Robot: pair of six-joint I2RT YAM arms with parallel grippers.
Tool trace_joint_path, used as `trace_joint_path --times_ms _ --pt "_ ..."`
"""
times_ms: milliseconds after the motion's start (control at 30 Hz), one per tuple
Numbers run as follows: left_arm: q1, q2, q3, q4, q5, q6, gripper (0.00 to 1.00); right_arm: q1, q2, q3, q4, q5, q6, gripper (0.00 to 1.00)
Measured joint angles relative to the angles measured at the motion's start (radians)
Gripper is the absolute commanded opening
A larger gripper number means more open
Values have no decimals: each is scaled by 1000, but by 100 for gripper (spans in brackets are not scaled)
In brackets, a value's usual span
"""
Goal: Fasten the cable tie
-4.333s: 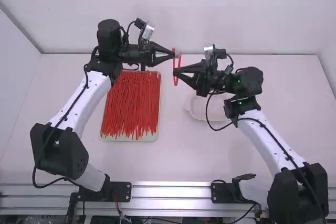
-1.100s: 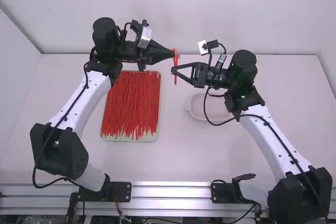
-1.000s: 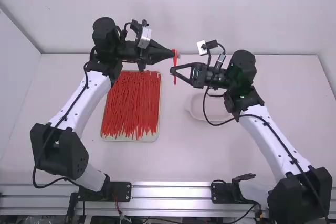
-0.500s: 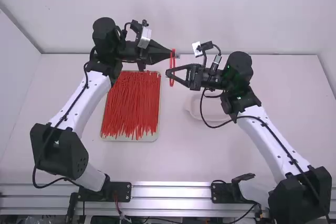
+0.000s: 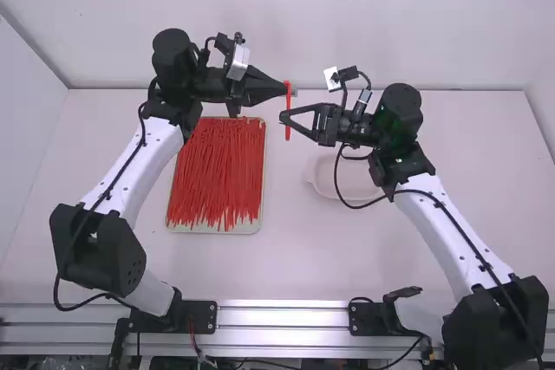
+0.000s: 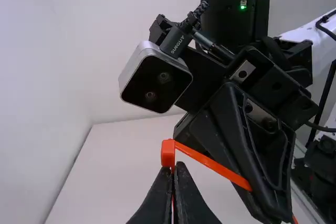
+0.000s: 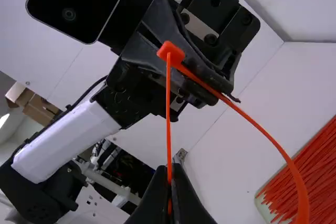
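Even, diffuse light falls from above on the white table (image 5: 286, 249) in the high view — bright throughout, with no hard glare on its surface. Shadows are faint and soft-edged, hugging the left arm (image 5: 130, 171) and the right arm (image 5: 442, 223). The black left gripper (image 5: 289, 87) and right gripper (image 5: 282, 116) stay dark, with little detail in them, while the red cable tie (image 5: 287, 127) reads vividly against the pale wall (image 5: 364, 6). In the left wrist view the wall shades from white to soft grey, and a green indicator light (image 6: 242, 7) glows. In the right wrist view the wall is near white — the room behind (image 7: 31, 108) sits dimmer.
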Motion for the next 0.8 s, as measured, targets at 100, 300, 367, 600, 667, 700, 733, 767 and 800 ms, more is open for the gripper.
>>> trace_joint_path --times_ms 100,300,367,600,667,700,733,767,800 --pt "0 0 0 0 -1 0 2 5 0 0 0 0 0 0" --pt "0 0 0 0 0 0 2 33 0 0 0 0 0 0" --pt "0 0 0 0 0 0 2 30 0 0 0 1 -1 0" --pt "0 0 0 5 -2 0 2 4 0 0 0 -1 2 0" --pt "0 0 0 5 -2 0 2 4 0 0 0 -1 1 0" --pt "0 0 0 7 -2 0 2 4 0 0 0 -1 2 0" --pt "0 0 0 7 -2 0 2 4 0 0 0 0 2 0" --pt "0 0 0 8 -1 0 2 4 0 0 0 0 2 0" --pt "0 0 0 9 -2 0 2 4 0 0 0 0 1 0"
